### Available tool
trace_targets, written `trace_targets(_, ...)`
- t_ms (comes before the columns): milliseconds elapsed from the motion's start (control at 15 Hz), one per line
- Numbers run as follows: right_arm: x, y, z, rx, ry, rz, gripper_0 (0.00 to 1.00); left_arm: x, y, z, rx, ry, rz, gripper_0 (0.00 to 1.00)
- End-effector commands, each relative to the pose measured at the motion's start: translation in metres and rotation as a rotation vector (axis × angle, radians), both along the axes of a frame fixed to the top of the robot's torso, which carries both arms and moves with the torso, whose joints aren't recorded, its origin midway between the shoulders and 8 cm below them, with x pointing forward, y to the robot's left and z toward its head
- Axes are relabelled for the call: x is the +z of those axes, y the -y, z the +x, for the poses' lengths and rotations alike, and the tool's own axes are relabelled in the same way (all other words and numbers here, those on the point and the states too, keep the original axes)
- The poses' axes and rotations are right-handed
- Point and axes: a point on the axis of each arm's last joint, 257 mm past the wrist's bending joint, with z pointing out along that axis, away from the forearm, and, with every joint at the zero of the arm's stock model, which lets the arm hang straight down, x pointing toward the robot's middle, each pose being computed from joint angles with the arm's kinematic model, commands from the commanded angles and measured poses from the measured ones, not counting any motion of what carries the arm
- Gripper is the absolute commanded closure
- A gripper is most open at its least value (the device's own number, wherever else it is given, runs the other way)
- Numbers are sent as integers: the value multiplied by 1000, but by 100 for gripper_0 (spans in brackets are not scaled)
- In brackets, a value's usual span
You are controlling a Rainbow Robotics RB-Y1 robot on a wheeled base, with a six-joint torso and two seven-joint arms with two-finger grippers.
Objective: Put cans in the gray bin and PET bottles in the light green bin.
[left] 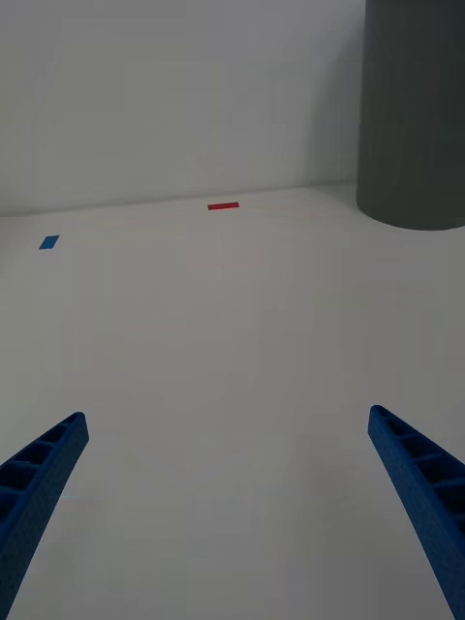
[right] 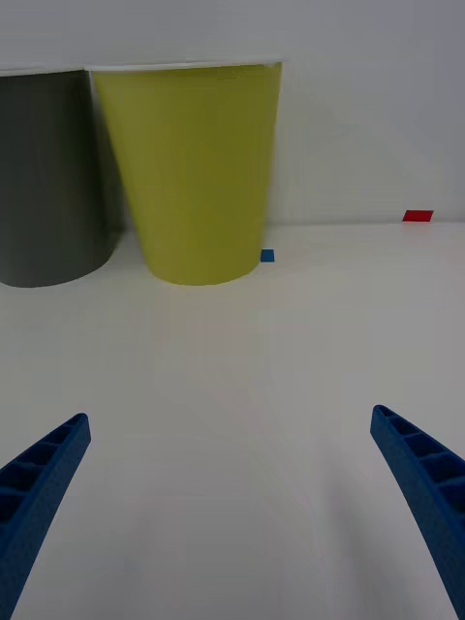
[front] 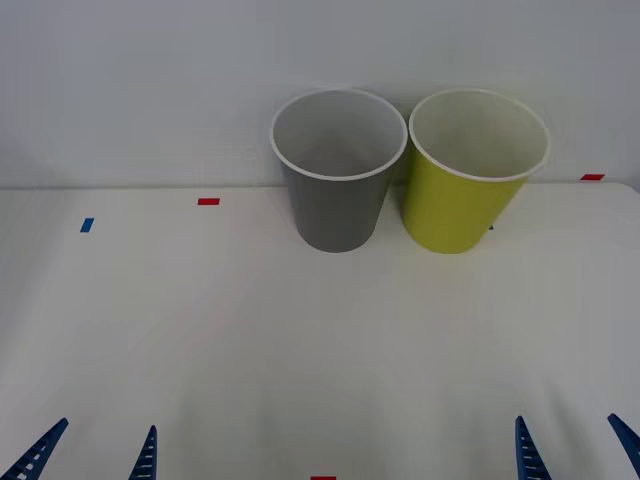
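Gray bin [front: 338, 200]: upright at the table's [front: 300, 340] far edge, against the wall.
Light green bin [front: 468, 205]: upright just beside the gray one, on its right.
Left gripper [front: 92, 452]: low at the near left, fingers spread, holding nothing.
Right gripper [front: 575, 448]: near right, fingers spread wide, nothing between them.
Tape marks: red [front: 208, 201] and blue [front: 87, 225] on the left.

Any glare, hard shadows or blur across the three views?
Front view: even light, no glare; soft shadow between gray bin and light green bin. Right wrist view: both bins sharp, faint shadow at their bases. Left wrist view: table evenly lit, tape marks crisp.
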Motion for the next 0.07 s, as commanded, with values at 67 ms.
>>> trace_targets(67, 0, 0, 0, 0, 0, 0, 0, 0, 0, 0, 0, 0, 0, 0)
